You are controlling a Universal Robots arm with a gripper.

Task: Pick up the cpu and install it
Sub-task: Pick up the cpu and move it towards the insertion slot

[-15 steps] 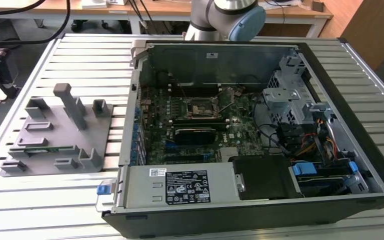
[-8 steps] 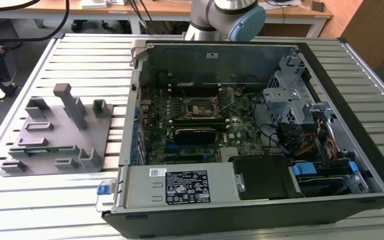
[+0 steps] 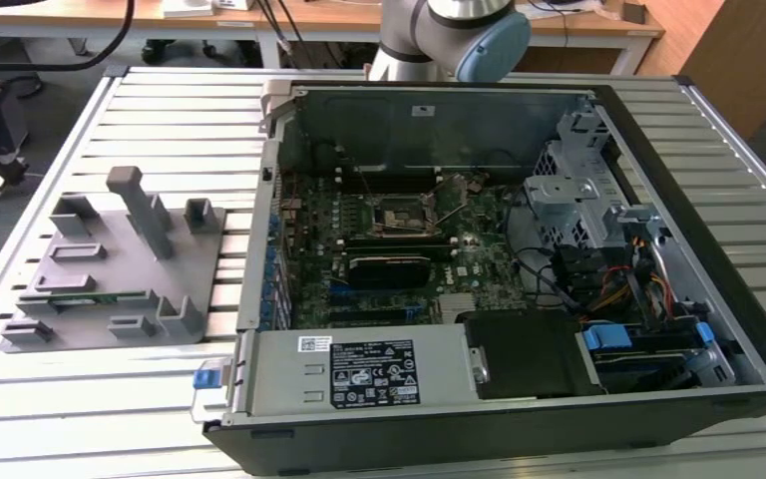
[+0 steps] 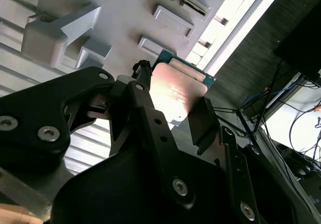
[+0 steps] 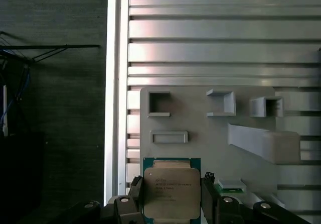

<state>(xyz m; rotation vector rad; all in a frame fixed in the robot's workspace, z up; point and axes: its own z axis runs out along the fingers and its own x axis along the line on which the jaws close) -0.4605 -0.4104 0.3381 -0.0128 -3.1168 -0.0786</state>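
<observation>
Exterior view: motherboard socket (image 3: 397,218) sits inside the open case (image 3: 490,441). Second wrist view: pincer (image 4: 173,101) closed to chip width, cpu (image 4: 176,88) clamped between its fingers (image 4: 203,121). First wrist view: grey holder (image 5: 200,139) well below the pincer. Thin edge grip, so I'd guess a jolt could tilt or drop it.

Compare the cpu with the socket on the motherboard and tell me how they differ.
The cpu has a pale silver top with a green edge; the socket is a dark frame. The cpu is clamped in the gripper, seen over the grey holder plate; the socket is fixed on the motherboard inside the computer case. Both are square.
</observation>
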